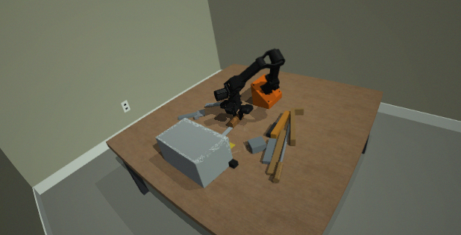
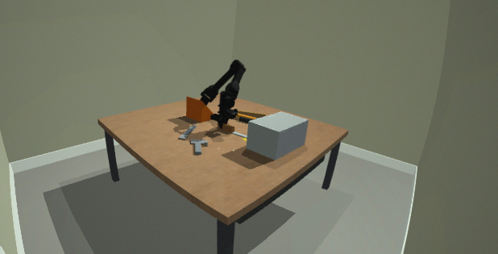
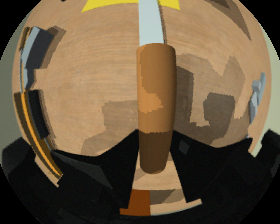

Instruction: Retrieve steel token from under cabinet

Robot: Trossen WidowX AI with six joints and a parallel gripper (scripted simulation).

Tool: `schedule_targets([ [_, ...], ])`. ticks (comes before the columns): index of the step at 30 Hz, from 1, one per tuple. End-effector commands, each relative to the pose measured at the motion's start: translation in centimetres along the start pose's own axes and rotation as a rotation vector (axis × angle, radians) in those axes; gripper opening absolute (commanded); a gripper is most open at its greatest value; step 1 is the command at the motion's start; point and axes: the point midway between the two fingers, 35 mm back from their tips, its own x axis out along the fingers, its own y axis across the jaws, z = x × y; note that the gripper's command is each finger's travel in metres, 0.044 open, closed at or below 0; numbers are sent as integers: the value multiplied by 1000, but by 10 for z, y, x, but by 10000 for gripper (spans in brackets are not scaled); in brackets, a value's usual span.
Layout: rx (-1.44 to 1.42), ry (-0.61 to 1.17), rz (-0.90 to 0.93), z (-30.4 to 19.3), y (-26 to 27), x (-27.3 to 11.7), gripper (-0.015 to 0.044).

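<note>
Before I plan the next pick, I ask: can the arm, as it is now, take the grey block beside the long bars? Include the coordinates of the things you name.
Probably not yet: its fingers (image 1: pixel 242 114) are shut on the brown handle (image 1: pixel 233 121) (image 2: pixel 228 128) (image 3: pixel 156 90).
</note>
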Motion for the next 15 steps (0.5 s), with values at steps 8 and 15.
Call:
schedule_targets([
  [8, 1, 3, 1, -17, 0, 1, 0],
  [15, 2, 1, 0, -18, -1, 0, 0],
])
